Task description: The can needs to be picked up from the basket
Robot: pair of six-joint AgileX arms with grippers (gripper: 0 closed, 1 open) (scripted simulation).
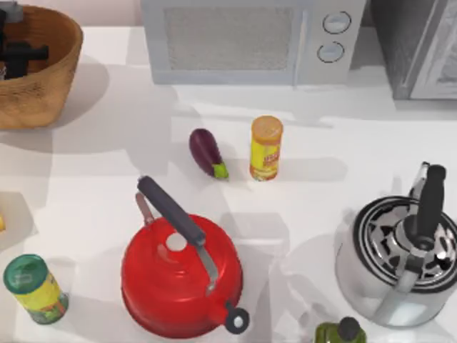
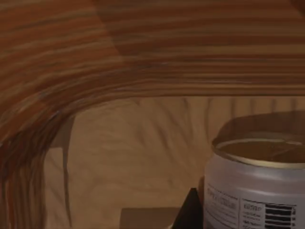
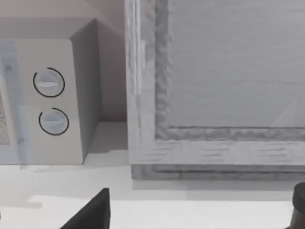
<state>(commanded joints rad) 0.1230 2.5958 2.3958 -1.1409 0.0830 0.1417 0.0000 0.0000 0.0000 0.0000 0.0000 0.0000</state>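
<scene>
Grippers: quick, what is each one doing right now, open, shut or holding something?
Left gripper: down inside the basket, beside the can; open or shut cannot be told.
Right gripper: near the microwave, open, holding nothing.

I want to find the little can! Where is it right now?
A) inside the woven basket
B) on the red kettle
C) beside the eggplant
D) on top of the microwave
A: the left wrist view shows the can standing on the floor of the basket, whose woven wall curves around behind it, and the top view shows the left gripper reaching down inside that basket at the table's far left corner.
</scene>
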